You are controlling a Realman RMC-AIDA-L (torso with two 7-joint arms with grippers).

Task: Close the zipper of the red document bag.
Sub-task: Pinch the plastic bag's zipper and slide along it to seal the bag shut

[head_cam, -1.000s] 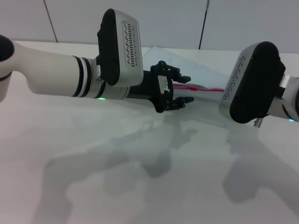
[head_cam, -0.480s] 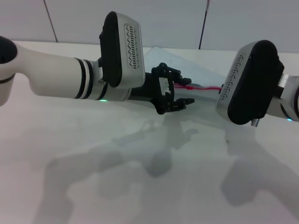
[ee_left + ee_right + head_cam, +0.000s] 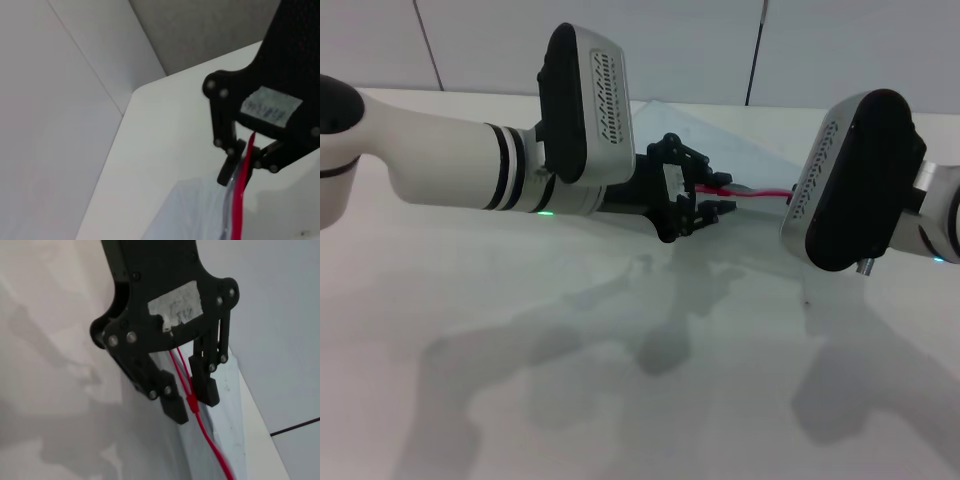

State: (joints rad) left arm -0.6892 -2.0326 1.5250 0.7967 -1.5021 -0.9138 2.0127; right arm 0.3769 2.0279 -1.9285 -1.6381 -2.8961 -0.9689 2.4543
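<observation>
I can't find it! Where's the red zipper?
In the head view the zipper runs along the red document bag's near edge, between the left claw and the right arm.

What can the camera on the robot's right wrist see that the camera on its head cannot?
Only the right wrist view shows up close the left gripper with its fingers open, straddling the zipper. Only the head view shows both arms over the white table. Both show the zipper and the red document bag.
</observation>
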